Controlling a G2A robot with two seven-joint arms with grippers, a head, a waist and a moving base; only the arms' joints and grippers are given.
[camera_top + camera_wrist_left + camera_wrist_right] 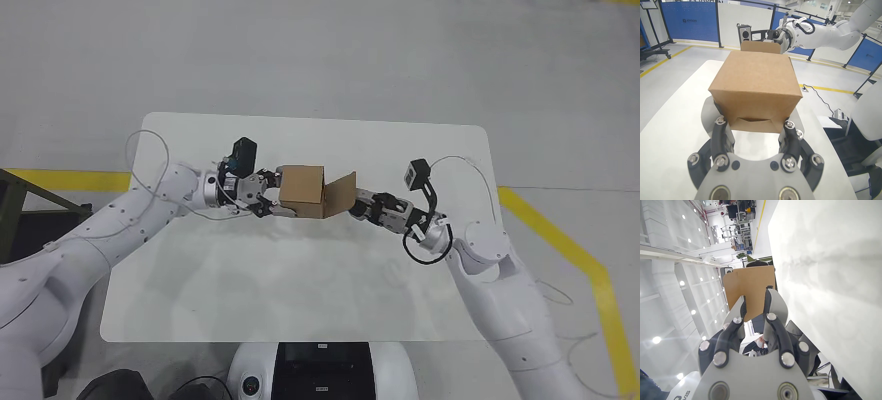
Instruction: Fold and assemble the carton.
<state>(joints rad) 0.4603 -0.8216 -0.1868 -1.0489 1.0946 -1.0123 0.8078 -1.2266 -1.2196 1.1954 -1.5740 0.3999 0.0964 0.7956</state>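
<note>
A brown carton (300, 189) is held above the white table (300, 290), folded into a box with one flap (341, 192) standing open on the side toward my right arm. My left gripper (268, 195) is shut on the carton (755, 83), its fingers (720, 123) pressed against both side walls at the end nearest it. My right gripper (358, 204) is at the open flap (749, 285), open, with its fingertips at the flap's face. From the left wrist view the right gripper (772, 37) sits just behind the raised flap (761, 47).
The carton is held above the middle of the table's far half. The table edge (290, 340) nearest the robot lies well behind both arms. A yellow floor line (560, 235) runs beside the table.
</note>
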